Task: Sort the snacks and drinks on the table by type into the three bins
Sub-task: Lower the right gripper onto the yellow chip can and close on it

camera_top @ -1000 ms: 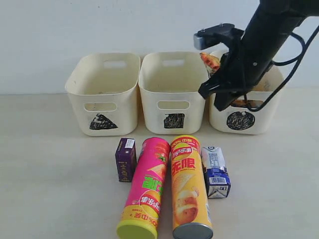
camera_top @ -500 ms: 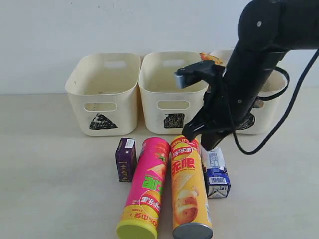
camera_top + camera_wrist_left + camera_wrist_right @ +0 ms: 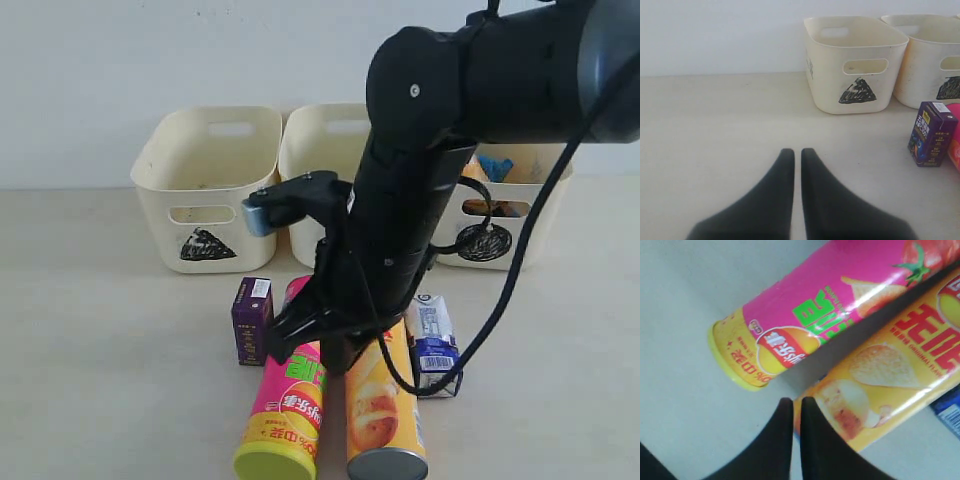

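Exterior view: the black right arm (image 3: 410, 200) is seen reaching across the middle, low over two chip tubes laid side by side on the pale beige wood-grain table (image 3: 100, 350): a tall pink chip tube with a yellow-green lid (image 3: 288, 398) and a tall orange-yellow chip tube (image 3: 385, 415). The right gripper (image 3: 792, 400) is shown with fingers pressed together and nothing pinched, its tips over the orange-yellow tube's edge by the gap between the tubes; contact cannot be told. A small dark purple box carton (image 3: 252, 320) is stood upright just beside the pink tube, and a white and blue gabled carton (image 3: 432, 340) is laid against the orange-yellow tube. Three cream plastic tubs are lined up behind: triangle bin (image 3: 160, 200), square bin (image 3: 305, 150), circle bin (image 3: 535, 215). A blue crinkly foil bag (image 3: 495, 165) and an orange foil bag (image 3: 472, 172) are seen in the circle bin. The left gripper (image 3: 793, 150) is also closed on nothing, over bare table, well apart from the triangle bin.
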Motion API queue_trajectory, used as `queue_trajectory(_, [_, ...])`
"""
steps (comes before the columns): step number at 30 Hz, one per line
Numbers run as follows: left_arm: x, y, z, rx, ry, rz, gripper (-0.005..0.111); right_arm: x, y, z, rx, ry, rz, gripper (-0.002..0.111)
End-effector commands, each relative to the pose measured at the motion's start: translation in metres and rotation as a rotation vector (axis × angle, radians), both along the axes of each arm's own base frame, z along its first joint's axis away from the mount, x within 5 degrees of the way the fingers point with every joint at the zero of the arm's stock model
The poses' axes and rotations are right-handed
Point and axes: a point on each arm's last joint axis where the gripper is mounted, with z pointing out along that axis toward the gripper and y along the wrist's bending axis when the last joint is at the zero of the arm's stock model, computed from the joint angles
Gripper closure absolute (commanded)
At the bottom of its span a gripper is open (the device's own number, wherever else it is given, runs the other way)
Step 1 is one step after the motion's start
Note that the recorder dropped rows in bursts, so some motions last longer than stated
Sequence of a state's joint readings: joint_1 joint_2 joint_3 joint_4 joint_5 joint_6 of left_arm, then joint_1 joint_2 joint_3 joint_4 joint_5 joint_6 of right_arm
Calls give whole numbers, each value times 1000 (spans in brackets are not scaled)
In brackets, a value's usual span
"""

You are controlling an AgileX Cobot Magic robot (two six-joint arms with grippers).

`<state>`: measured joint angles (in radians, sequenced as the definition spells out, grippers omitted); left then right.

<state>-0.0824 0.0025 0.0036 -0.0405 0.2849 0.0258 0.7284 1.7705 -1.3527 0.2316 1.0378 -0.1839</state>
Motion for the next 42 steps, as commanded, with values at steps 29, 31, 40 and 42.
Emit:
queue_trajectory(29, [0,0,2,-10,-12,4,103,6,-14,-5,-116,-30,-416,40])
queue_trajectory(31, [0,0,2,-10,-12,4,103,3,-16,-13,-119,-24,-423,40])
queue_trajectory(40, [0,0,2,-10,-12,4,103,4,-14,-38,-23,-70,-459,41])
queue_trajectory(42, [0,0,2,-10,-12,4,103,6,-16,-43,-56,-81,-463,41])
